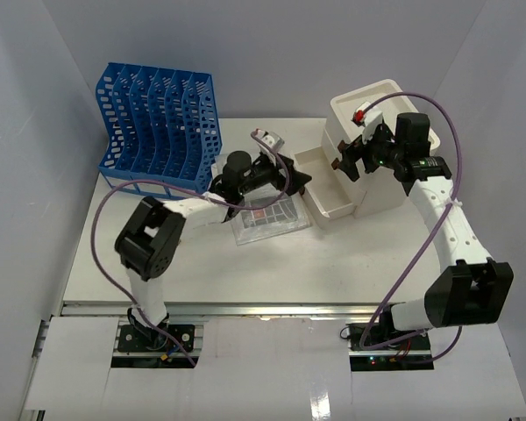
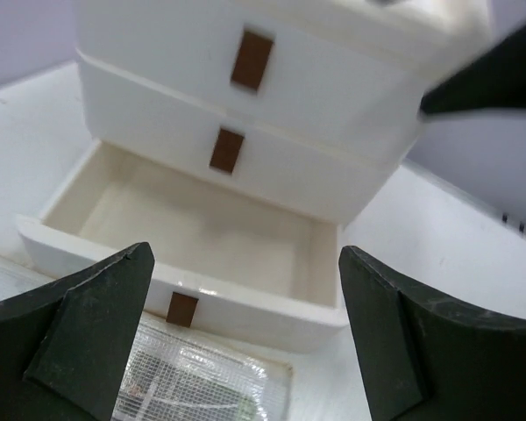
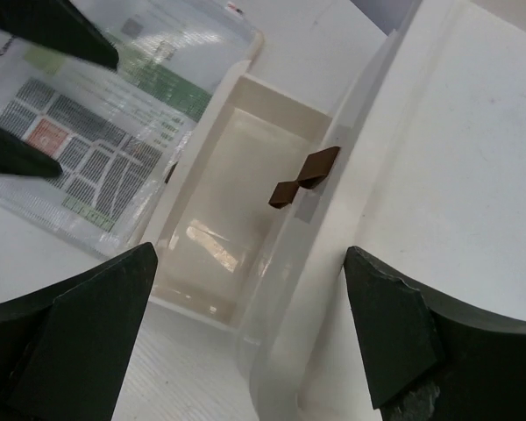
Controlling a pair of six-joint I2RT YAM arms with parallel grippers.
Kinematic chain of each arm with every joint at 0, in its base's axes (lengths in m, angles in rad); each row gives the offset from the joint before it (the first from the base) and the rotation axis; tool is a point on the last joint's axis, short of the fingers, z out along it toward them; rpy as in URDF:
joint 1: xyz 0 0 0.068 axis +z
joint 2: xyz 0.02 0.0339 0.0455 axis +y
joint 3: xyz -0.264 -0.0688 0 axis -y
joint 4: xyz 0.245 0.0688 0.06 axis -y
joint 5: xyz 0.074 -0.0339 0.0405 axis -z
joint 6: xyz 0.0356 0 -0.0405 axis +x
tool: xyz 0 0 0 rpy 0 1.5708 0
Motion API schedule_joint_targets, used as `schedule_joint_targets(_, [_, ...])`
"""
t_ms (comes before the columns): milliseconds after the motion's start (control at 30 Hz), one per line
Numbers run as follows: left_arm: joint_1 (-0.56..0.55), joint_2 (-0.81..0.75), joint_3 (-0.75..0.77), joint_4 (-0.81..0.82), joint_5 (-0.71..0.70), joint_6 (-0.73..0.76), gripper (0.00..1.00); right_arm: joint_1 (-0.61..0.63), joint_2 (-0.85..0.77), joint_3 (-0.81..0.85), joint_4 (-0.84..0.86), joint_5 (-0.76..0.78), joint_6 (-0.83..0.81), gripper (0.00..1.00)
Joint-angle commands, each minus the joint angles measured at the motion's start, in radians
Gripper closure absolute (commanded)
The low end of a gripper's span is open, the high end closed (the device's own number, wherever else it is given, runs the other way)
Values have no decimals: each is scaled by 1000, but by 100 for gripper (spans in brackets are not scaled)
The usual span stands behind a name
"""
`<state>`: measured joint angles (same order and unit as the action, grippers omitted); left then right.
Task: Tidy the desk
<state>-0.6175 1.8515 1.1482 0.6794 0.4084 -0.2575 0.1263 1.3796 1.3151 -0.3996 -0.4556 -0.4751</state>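
White walls box in a pale desk (image 1: 351, 263) that fills the middle of the overhead view, its metal rail running along the bottom edge by the arm bases. At upper left stands a blue file rack (image 1: 158, 123). At upper right sits a cream cabinet (image 1: 381, 96), and its bottom drawer (image 1: 320, 189) is pulled out toward the centre. From both wrist views the drawer looks bare inside.

A clear pouch (image 1: 263, 219) with printed sheets in it lies flat on the desk at centre, just beside the drawer front.

The left pincer (image 1: 300, 182) hangs over the far end of the pouch, pointing at the open drawer. Its fingers are spread wide with nothing between them. The right pincer (image 1: 349, 160) hovers at the cabinet front above the drawer, also spread and holding nothing.

To my eye the tidying is partway along. The drawer is open and ready, yet nothing I can see has gone into it. The pouch lies loose on the desk, and the rack slots look unfilled from here. I'd guess what's left is getting the loose pouch stowed and the drawer pushed shut.
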Motion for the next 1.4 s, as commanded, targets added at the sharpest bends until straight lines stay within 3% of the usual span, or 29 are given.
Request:
schedule_joint_targets(0, [14, -297, -118, -385, -393, -212, 2, 58, -92, -47, -74, -183, -130, 9])
schedule_joint_targets(67, [33, -428, -168, -641, -535, -338, 2, 86, -100, -81, -96, -229, -140, 9])
schedule_joint_targets(100, [34, -435, -201, -652, -583, -346, 2, 101, -100, -84, -96, -239, -146, 9])
schedule_joint_targets(167, [55, -616, -341, -892, -715, -553, 2, 156, -105, -146, -83, -236, -136, 9])
schedule_joint_targets(300, [113, -855, -489, -1148, -765, -734, 9, 222, -103, -226, -25, -201, -106, 9])
schedule_joint_targets(400, [178, -901, -519, -1291, -802, -786, 17, 237, -97, -250, 2, -208, -70, 10])
schedule_joint_targets(533, [301, -829, -554, -1287, -732, -763, 23, 240, -94, -283, 36, -226, -41, 10])
schedule_joint_targets(633, [381, -666, -533, -1249, -731, -738, 29, 241, -100, -304, 34, -231, -42, 10])
schedule_joint_targets(900, [448, -426, -438, -1190, -750, -716, 32, 239, -117, -346, 45, -213, -57, 10])
schedule_joint_targets(1133, [494, -328, -419, -1153, -733, -703, 35, 239, -127, -353, 45, -206, -64, 10])
schedule_joint_targets(1300, [502, -329, -433, -1143, -716, -701, 66, 237, -130, -355, 45, -203, -66, 10])
schedule_joint_targets(1367, [502, -352, -442, -1141, -696, -695, 74, 236, -133, -355, 45, -203, -67, 10])
